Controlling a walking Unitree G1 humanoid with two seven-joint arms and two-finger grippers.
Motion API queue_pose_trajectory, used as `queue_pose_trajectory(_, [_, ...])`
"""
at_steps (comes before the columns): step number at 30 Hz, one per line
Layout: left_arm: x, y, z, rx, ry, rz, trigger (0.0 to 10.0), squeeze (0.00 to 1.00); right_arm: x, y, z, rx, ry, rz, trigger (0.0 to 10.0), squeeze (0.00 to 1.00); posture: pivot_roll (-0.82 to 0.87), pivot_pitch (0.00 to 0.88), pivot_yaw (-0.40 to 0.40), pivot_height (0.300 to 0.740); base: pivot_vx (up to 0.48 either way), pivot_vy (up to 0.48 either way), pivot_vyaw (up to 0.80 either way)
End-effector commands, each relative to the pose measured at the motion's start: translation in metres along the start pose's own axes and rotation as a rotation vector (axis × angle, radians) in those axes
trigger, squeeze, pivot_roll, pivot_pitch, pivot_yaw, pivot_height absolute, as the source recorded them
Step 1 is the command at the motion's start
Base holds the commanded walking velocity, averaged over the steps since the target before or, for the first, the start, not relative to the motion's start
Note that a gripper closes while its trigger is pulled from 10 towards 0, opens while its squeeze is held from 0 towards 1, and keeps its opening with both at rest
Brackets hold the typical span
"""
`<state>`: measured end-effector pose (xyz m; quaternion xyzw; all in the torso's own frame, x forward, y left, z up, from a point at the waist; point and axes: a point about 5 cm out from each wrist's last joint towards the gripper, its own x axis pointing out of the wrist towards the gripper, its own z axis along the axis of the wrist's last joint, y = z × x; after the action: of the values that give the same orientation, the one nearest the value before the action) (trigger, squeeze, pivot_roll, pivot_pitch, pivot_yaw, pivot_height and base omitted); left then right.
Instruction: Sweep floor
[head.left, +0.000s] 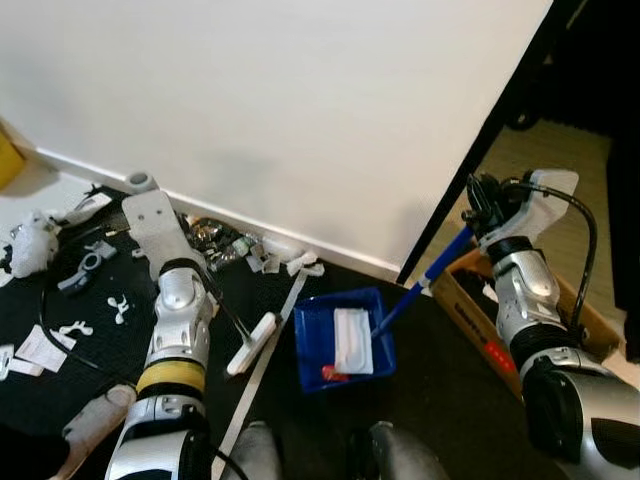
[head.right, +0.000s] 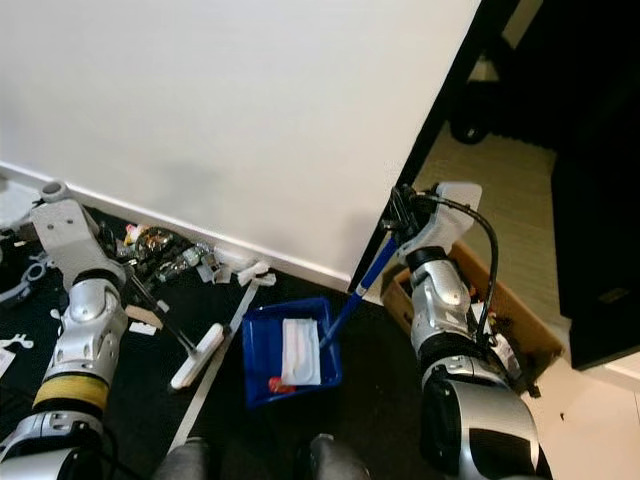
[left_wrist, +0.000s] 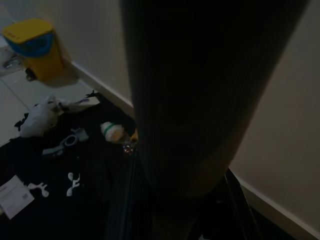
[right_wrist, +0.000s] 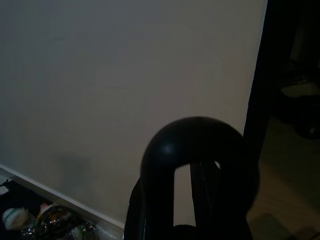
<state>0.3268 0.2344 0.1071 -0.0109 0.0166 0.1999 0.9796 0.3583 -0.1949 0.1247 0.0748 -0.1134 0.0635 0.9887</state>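
Note:
A small broom with a thin black handle and a white head (head.left: 251, 344) leans on the black mat. My left gripper (head.left: 186, 246) is shut on the top of that handle, and its fingers are mostly hidden under the grey housing. A broad dark shape stands close in front of the left wrist view. A blue dustpan (head.left: 315, 352) lies on the floor at the centre, holding a white paper (head.left: 353, 340) and a red scrap (head.left: 333, 373). Its long blue handle (head.left: 420, 285) rises to the right, where my right gripper (head.left: 478, 222) is shut on it.
Bottles and wrappers (head.left: 232, 246) are heaped along the white wall's skirting. A white bag (head.left: 34, 246), grey parts and white scraps litter the mat at the left. A yellow bin (left_wrist: 38, 48) stands further left. A cardboard box (head.left: 470, 297) sits by the dark doorway.

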Motion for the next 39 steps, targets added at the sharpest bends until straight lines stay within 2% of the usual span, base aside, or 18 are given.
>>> queue_pose_trajectory(1, [0.001,0.004,-0.001,0.012,0.011,0.008,10.0,0.0,0.001,-0.005,0.007,-0.007,-0.036,-0.022,10.0,0.0,0.05,0.097,-0.082,0.74,0.0,0.0,0.0])
queue_pose_trajectory(6, [0.004,0.005,0.001,0.031,0.005,0.0,10.0,0.0,-0.003,-0.014,0.003,-0.052,0.009,-0.047,10.0,0.0,0.05,0.102,-0.077,0.74,0.0,0.0,0.0])
queue_pose_trajectory(10, [0.008,0.004,0.005,0.039,-0.005,-0.007,10.0,0.0,-0.007,-0.026,-0.001,-0.119,0.081,-0.112,10.0,0.0,0.06,0.116,-0.066,0.74,0.0,0.0,0.0])
queue_pose_trajectory(16, [0.012,0.001,0.011,0.056,-0.023,-0.022,10.0,0.0,-0.011,-0.036,-0.004,-0.186,0.135,-0.195,10.0,0.0,0.06,0.136,-0.062,0.74,0.0,0.0,0.0])
queue_pose_trajectory(27, [0.018,-0.001,0.02,0.08,-0.088,-0.034,10.0,0.0,-0.012,-0.029,-0.012,-0.223,0.155,-0.23,10.0,0.0,0.07,0.188,-0.053,0.74,0.0,0.0,0.0])
queue_pose_trajectory(28, [0.019,-0.002,0.024,0.081,-0.122,-0.038,10.0,0.0,-0.013,-0.027,-0.015,-0.223,0.166,-0.243,10.0,0.0,0.07,0.209,-0.054,0.74,0.0,0.0,0.0])
queue_pose_trajectory(39, [0.02,-0.014,0.033,0.085,-0.192,-0.054,10.0,0.0,-0.015,-0.019,-0.021,-0.221,0.177,-0.274,10.0,0.0,0.08,0.24,-0.054,0.74,0.0,0.0,0.0])
